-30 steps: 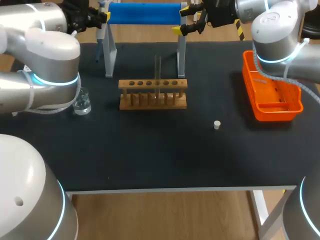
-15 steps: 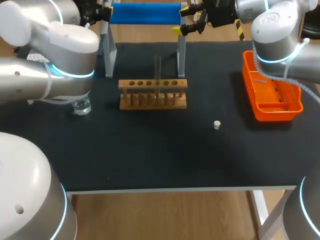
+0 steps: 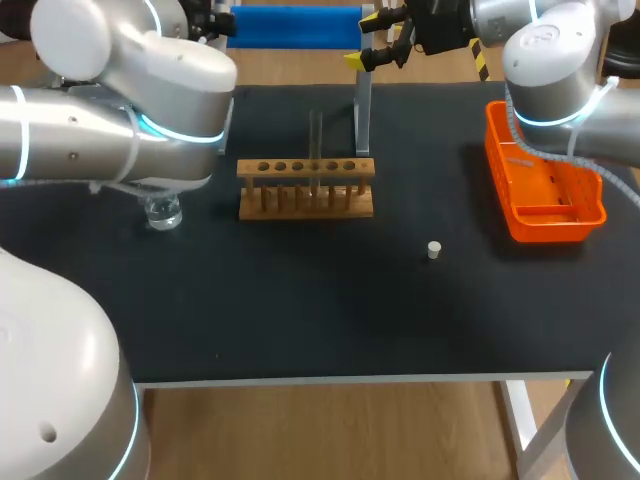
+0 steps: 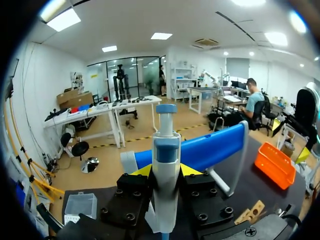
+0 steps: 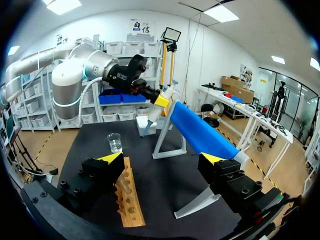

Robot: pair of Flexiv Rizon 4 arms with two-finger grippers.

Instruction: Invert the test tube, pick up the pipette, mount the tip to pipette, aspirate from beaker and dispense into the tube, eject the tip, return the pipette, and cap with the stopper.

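At the surface's (image 3: pixel 300 320) far-left corner the left pincer (image 4: pixel 166 172) grips the pipette (image 4: pixel 166 145), long axis across its fingers, plunger end pointing up, while the right pincer (image 3: pixel 375 38) gapes wide and empty at the far edge.

1. Your left claw (image 4: pixel 165 172) grips the white-and-blue pipette (image 4: pixel 166 150) upright between its yellow tips.
2. The blue bar (image 4: pixel 210 147) lies just ahead on its stand.
3. An orange tray (image 4: pixel 272 165) sits on the tabletop (image 4: pixel 260 192) beyond.
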